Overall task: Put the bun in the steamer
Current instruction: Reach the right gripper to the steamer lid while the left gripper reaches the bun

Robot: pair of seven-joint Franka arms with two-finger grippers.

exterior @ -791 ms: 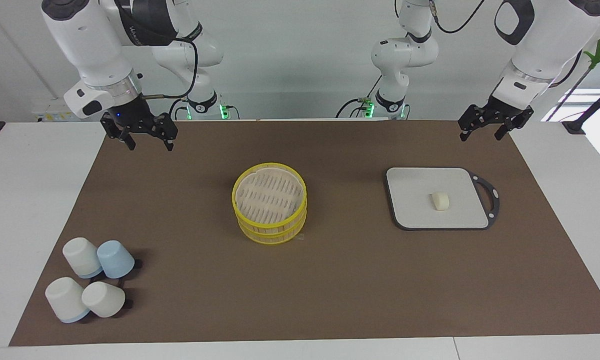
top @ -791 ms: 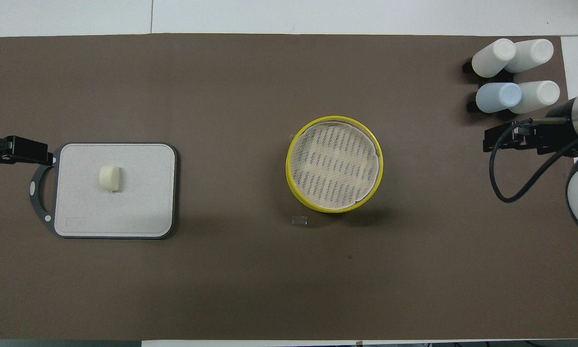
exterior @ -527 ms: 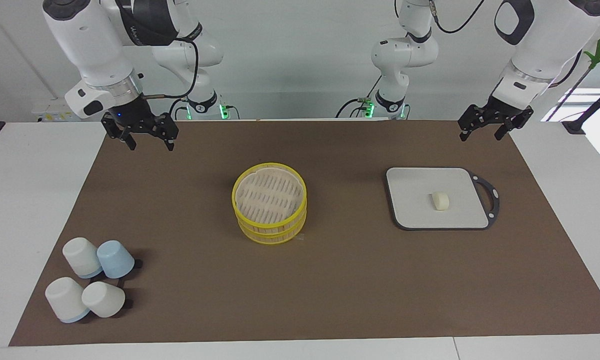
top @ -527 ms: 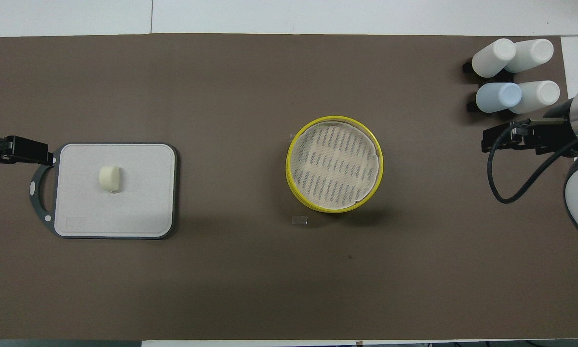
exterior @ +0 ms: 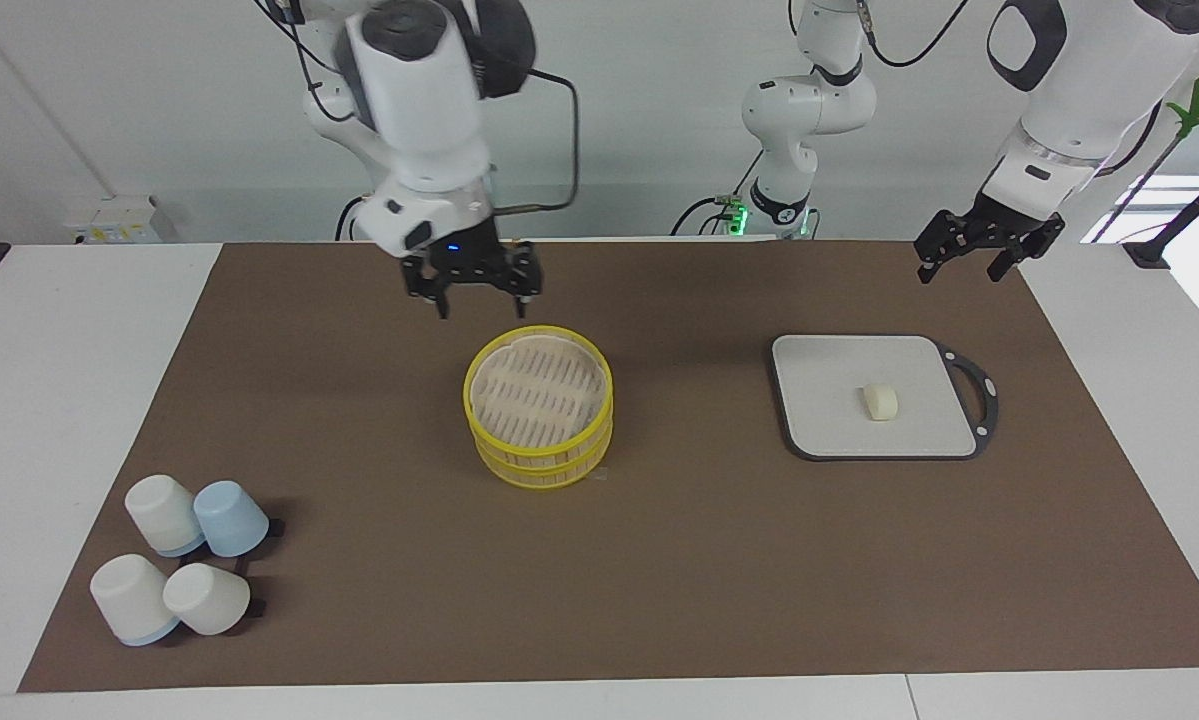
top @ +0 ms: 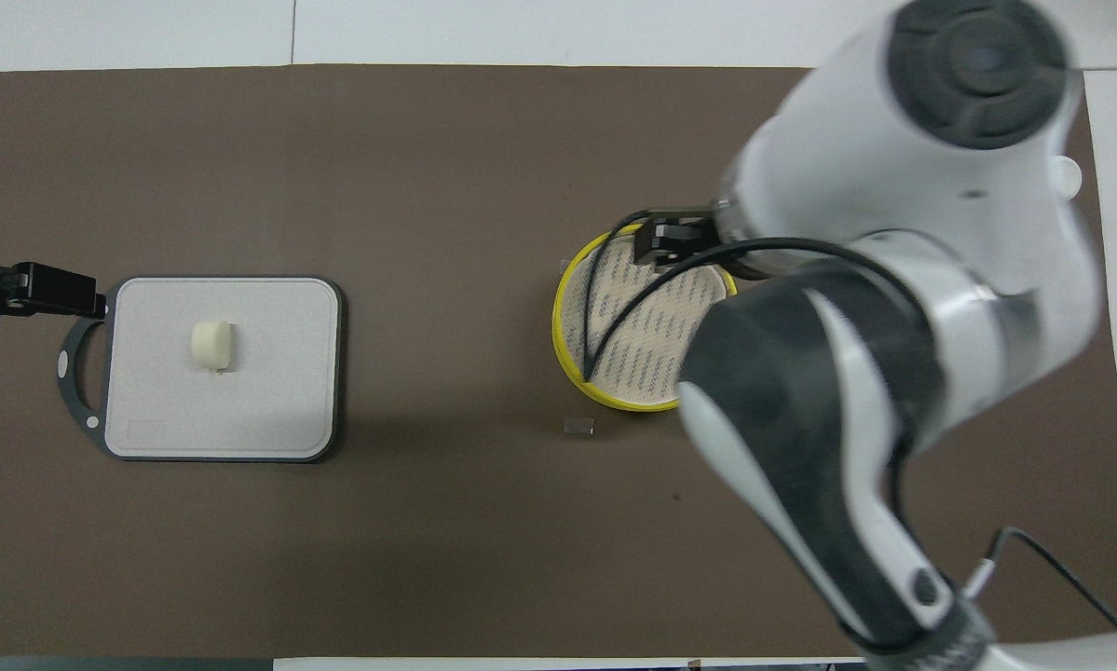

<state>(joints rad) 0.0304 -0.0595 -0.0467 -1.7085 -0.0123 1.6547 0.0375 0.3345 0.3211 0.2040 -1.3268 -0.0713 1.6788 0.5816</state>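
One bun [exterior: 880, 402], one steamer [exterior: 539, 405], four cups [exterior: 181, 570]; two hands [exterior: 481, 297] [exterior: 969, 262], both open, empty.

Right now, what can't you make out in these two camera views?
- Cups: overhead view, covered by the right arm.
- Steamer: overhead view, part covered by that arm and its cable; its inside is hidden under the top tier in both views.
- Left gripper: overhead view, cut off by the picture's edge.
- Right gripper: overhead view, fingertips hidden.

No text, label, brand, number or sign can be read anywhere here.
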